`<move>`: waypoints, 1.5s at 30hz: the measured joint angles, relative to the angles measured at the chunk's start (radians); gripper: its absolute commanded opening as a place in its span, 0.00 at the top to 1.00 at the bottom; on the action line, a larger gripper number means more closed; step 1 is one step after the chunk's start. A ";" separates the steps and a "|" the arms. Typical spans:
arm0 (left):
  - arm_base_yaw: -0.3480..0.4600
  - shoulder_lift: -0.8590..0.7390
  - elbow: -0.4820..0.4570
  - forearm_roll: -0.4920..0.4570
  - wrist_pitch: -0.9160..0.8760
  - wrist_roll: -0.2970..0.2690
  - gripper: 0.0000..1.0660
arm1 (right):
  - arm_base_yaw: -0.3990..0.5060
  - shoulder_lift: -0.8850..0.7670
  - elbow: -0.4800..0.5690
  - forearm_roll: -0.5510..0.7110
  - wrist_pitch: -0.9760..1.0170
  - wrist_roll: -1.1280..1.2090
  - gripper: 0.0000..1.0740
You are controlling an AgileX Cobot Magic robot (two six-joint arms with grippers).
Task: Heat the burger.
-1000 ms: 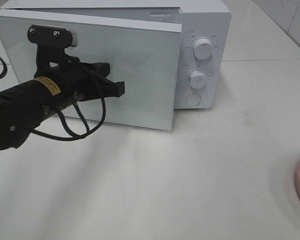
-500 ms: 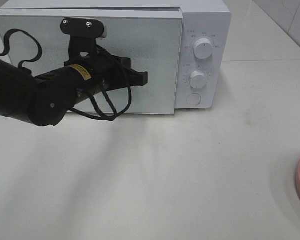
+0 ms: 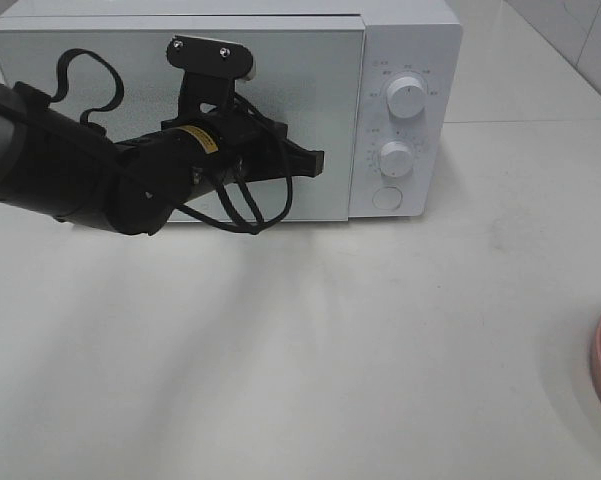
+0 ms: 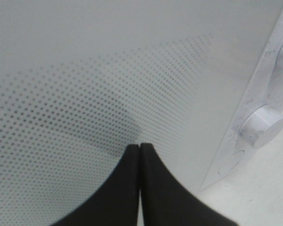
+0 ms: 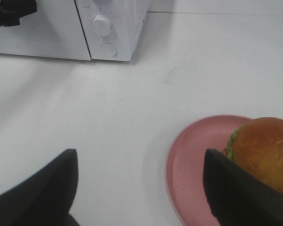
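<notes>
Burger sits on the pink plate at the right end of the desk, just beside and ahead of the right gripper, whose jaws stand spread wide with nothing between them. That makes the right arm much the nearer one; the burger has no real long axis, being a squat dome, so I judge a grasp from either side would serve. The microwave stands well apart from it, across bare desk at the far left. The left gripper, jaws pressed together on nothing, has its tips at the microwave door. Compared with a second ago, the door, then swung out at an angle, now lies flush with the front, and the left gripper has travelled rightward along it toward the dials.
</notes>
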 measured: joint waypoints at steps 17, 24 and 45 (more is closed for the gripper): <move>-0.013 0.014 -0.065 -0.049 0.085 0.009 1.00 | 0.000 0.000 0.000 0.000 0.000 0.000 0.33; -0.034 -0.103 0.017 -0.095 0.184 0.034 0.76 | 0.000 0.000 0.001 0.000 0.000 0.000 0.33; -0.040 -0.305 0.029 0.103 1.163 0.044 0.08 | 0.000 0.000 0.001 0.000 0.000 0.000 0.33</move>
